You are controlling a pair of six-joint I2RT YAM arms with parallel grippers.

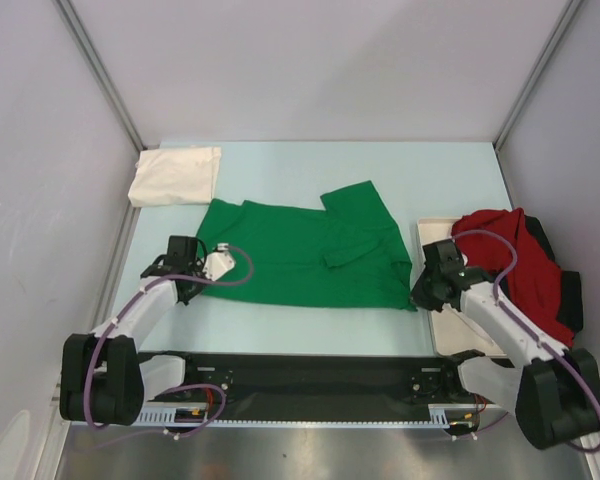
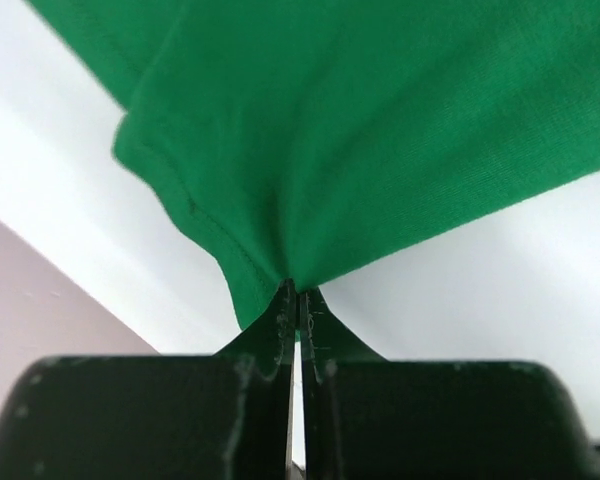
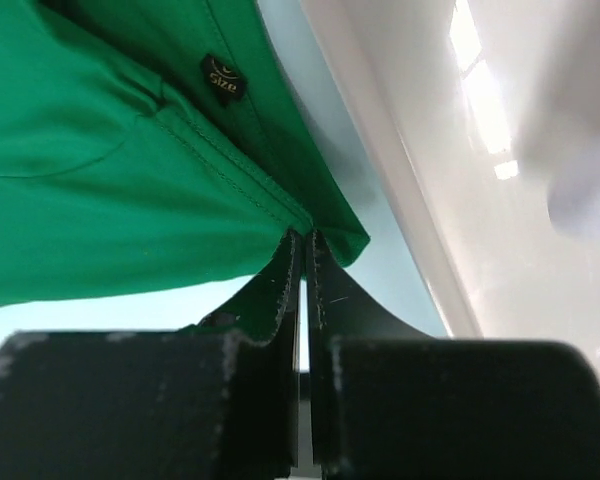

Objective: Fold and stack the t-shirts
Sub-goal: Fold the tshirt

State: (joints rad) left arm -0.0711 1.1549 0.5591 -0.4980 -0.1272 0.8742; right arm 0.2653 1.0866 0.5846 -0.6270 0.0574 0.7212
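The green t-shirt (image 1: 305, 255) lies spread across the middle of the table, one sleeve folded in. My left gripper (image 1: 185, 275) is shut on its near left corner; the left wrist view shows the cloth (image 2: 380, 130) pinched at the gripper tips (image 2: 298, 292). My right gripper (image 1: 420, 293) is shut on its near right corner (image 3: 130, 150), pinched at the tips (image 3: 302, 238). A folded cream-white t-shirt (image 1: 175, 176) lies at the far left. The red t-shirt (image 1: 515, 262) lies crumpled on a dark one (image 1: 572, 300) at the right.
A flat white tray (image 1: 450, 325) sits at the right under the red and dark pile, its edge (image 3: 380, 140) close to my right gripper. Grey walls enclose the table on three sides.
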